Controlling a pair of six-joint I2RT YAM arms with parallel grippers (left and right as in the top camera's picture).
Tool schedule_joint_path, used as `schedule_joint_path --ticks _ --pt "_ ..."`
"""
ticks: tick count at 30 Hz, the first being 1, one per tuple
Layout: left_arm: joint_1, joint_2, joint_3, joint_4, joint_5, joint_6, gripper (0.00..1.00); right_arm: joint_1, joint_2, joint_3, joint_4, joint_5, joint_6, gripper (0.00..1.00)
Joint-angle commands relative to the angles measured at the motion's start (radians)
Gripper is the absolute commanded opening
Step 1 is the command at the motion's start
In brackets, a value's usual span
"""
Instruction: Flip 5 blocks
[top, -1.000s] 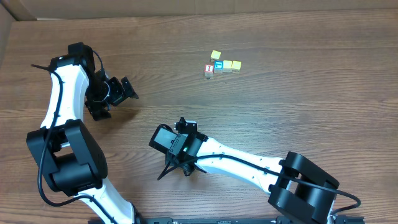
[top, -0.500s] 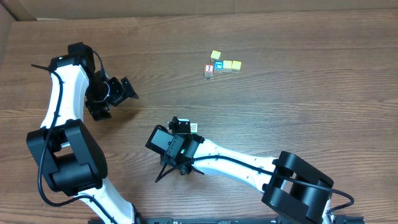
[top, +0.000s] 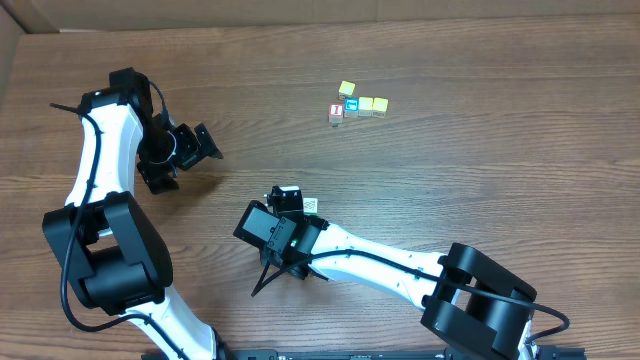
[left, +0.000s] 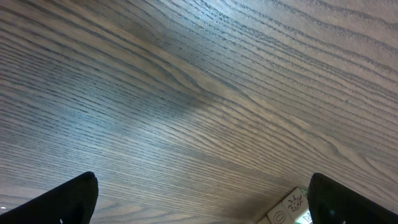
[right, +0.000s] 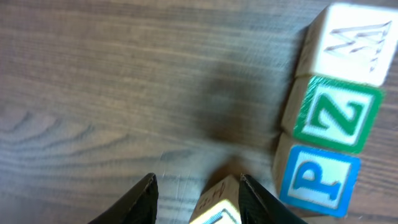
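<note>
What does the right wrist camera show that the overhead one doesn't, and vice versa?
Only the right wrist: three blocks in a row, a white W block, a green Z block and a blue P block, plus a cream block between the fingers of the right gripper. Only the overhead: the open left gripper and a far cluster of cubes. Both: the wooden table.
</note>
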Motion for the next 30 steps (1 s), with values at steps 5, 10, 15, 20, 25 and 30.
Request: schedule_joint_path --ticks 5,10,15,20,25,30 --pt "-0.007 0.005 0.015 0.001 -0.002 0.009 1.0 0.011 0.01 -0.003 -0.037 -0.151 -0.012 0.43" --pt "-0.007 0.005 0.015 0.001 -0.002 0.009 1.0 0.011 0.01 -0.003 -0.075 -0.202 -0.012 0.42" --pt "-0.007 0.005 0.015 0.001 -0.002 0.009 1.0 0.011 0.01 -0.002 -0.085 -0.209 -0.012 0.42" --pt "-0.007 0.005 0.015 0.001 -0.002 0.009 1.0 0.018 0.01 -0.002 -0.085 -0.232 -0.022 0.41" --pt "-0.007 0.005 0.015 0.001 -0.002 0.009 1.0 0.035 0.01 0.005 -0.087 -0.245 -0.043 0.41" --pt "-0.007 0.005 0.015 0.001 -0.002 0.009 1.0 0.03 -0.019 0.105 -0.18 -0.196 -0.115 0.39"
